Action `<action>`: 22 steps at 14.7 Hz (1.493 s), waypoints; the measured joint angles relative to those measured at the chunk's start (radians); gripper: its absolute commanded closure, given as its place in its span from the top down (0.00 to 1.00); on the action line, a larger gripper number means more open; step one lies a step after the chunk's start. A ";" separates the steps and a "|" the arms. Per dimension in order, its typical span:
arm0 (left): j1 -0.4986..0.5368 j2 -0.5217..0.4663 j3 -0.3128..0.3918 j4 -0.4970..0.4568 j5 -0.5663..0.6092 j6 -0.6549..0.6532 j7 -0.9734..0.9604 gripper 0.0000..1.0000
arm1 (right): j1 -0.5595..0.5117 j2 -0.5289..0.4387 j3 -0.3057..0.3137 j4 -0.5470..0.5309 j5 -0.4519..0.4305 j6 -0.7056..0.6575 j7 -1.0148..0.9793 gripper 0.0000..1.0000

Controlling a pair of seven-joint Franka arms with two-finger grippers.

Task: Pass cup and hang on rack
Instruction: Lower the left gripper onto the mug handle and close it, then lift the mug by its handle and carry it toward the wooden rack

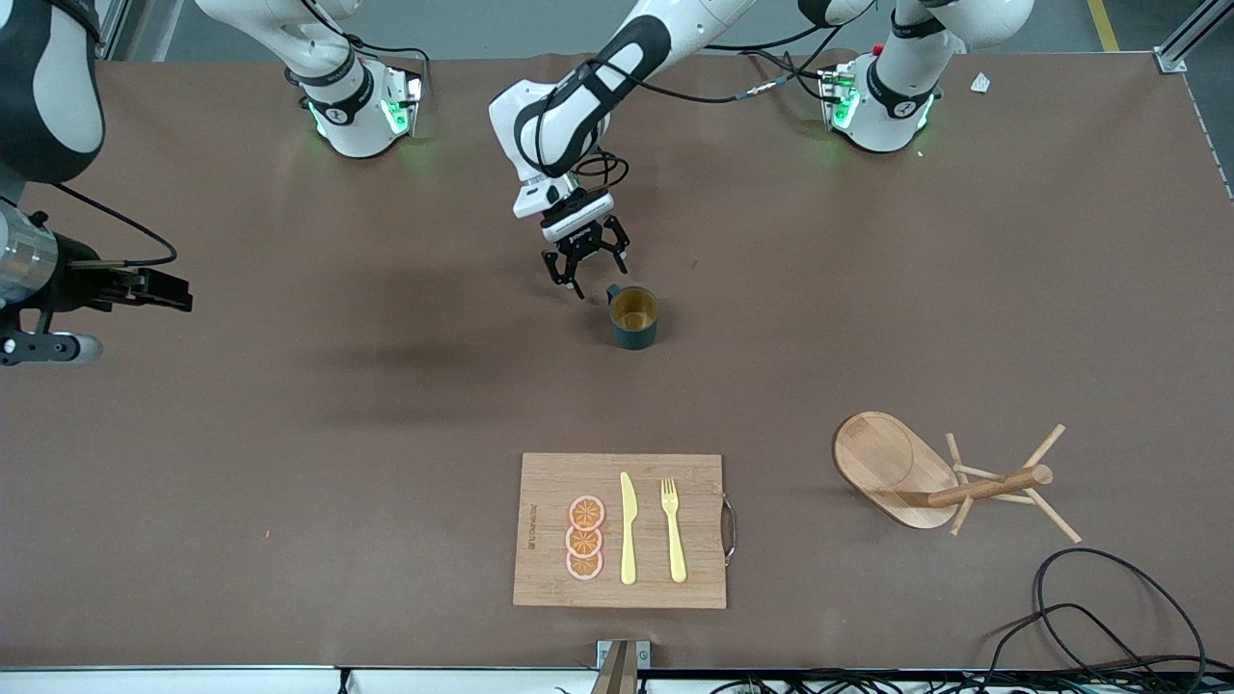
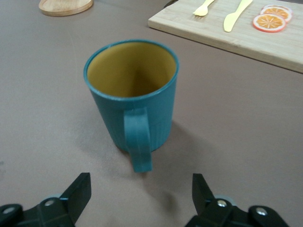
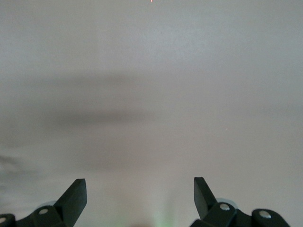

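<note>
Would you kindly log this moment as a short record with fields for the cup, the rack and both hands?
cup: cup upright on the table, unheld, handle toward the left hand
rack: rack upright, standing on the table toward the left arm's end
left hand: left hand open, low beside the cup's handle, not touching
right hand: right hand open, empty, waiting over bare table at the right arm's end

This was a robotics lab: two arm bases [image 1: 362, 111] were bolted along the top of a brown worktop [image 1: 289, 482], aluminium framing [image 1: 1191, 34] showed upper right, loose cables [image 1: 1109, 617] lay lower right.
</note>
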 measured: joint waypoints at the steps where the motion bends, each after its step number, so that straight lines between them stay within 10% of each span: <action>1: -0.001 0.006 0.000 0.000 0.003 -0.013 -0.007 0.89 | 0.000 0.000 0.000 0.010 0.000 -0.001 0.000 1.00; 14: -0.006 0.044 0.024 0.038 0.061 -0.078 -0.020 0.69 | 0.003 0.000 -0.002 0.118 0.003 -0.109 -0.001 1.00; 22: -0.006 0.045 0.033 0.038 0.061 -0.078 -0.020 0.27 | 0.009 0.001 0.000 0.112 0.016 -0.141 -0.015 1.00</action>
